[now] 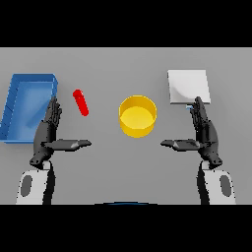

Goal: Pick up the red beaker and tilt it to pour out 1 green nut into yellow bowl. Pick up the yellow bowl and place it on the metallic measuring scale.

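A small red beaker (80,102) stands upright on the grey table, left of centre. The yellow bowl (138,116) sits in the middle of the table, its inside looking bare. A metallic measuring scale (188,86) lies flat at the back right. My left hand (49,132) rests below and left of the beaker, fingers straight, thumb pointing inward, holding nothing. My right hand (204,133) mirrors it just in front of the scale, right of the bowl, fingers straight and holding nothing. No green nut is visible.
A blue tray (14,106) stands at the left edge of the table, right beside my left hand.
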Controlling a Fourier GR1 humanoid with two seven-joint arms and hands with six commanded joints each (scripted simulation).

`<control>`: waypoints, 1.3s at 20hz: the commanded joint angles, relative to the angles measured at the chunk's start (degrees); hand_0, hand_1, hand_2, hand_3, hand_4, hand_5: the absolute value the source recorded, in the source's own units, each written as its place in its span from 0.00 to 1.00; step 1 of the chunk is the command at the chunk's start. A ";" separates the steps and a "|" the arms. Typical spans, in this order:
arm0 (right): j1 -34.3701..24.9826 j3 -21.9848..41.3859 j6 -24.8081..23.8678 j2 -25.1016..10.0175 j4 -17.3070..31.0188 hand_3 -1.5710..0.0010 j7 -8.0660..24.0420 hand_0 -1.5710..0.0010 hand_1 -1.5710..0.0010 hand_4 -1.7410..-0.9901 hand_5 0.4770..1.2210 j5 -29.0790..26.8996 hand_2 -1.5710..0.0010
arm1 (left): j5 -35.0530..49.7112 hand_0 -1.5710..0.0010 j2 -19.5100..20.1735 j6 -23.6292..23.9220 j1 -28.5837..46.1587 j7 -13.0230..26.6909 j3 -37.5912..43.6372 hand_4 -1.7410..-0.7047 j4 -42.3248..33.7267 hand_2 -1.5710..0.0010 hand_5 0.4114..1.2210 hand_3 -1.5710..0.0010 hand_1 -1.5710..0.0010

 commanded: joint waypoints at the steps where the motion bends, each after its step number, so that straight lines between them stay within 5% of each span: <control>1: 0.03 -0.05 -0.01 -0.05 -0.02 1.00 -0.03 1.00 1.00 0.76 0.16 -0.06 1.00 | 0.14 1.00 0.16 -0.04 0.02 -0.02 0.16 0.57 0.00 1.00 0.23 1.00 1.00; 6: 1.08 -0.02 0.42 -0.37 -1.18 1.00 -0.59 1.00 1.00 0.76 0.16 -0.51 1.00 | 1.54 1.00 1.88 -1.34 0.47 -0.31 1.28 0.57 -0.35 1.00 0.23 1.00 1.00; 8: 4.34 4.11 -2.88 -3.59 -3.93 1.00 -6.17 1.00 1.00 0.77 0.16 10.59 1.00 | -1.33 1.00 4.82 -2.83 4.27 -1.52 -1.09 0.56 -4.83 1.00 0.23 1.00 1.00; 12: 6.28 6.49 -4.85 -4.09 -5.89 1.00 -5.45 1.00 1.00 0.77 0.15 16.16 1.00 | -3.22 1.00 6.07 -2.80 5.47 1.94 -2.65 0.56 -8.06 1.00 0.23 1.00 1.00; 16: 6.41 5.95 -3.77 -4.09 -6.63 1.00 -4.75 1.00 1.00 0.72 0.17 14.25 1.00 | -5.54 1.00 6.09 -2.80 4.82 3.03 -4.25 0.56 -7.23 1.00 0.24 1.00 1.00; 26: 6.47 6.04 -2.19 -4.05 -7.48 1.00 -6.13 1.00 1.00 0.61 0.21 12.57 1.00 | -9.56 1.00 4.48 -0.32 -8.98 -1.83 -2.64 0.48 12.21 1.00 0.29 1.00 1.00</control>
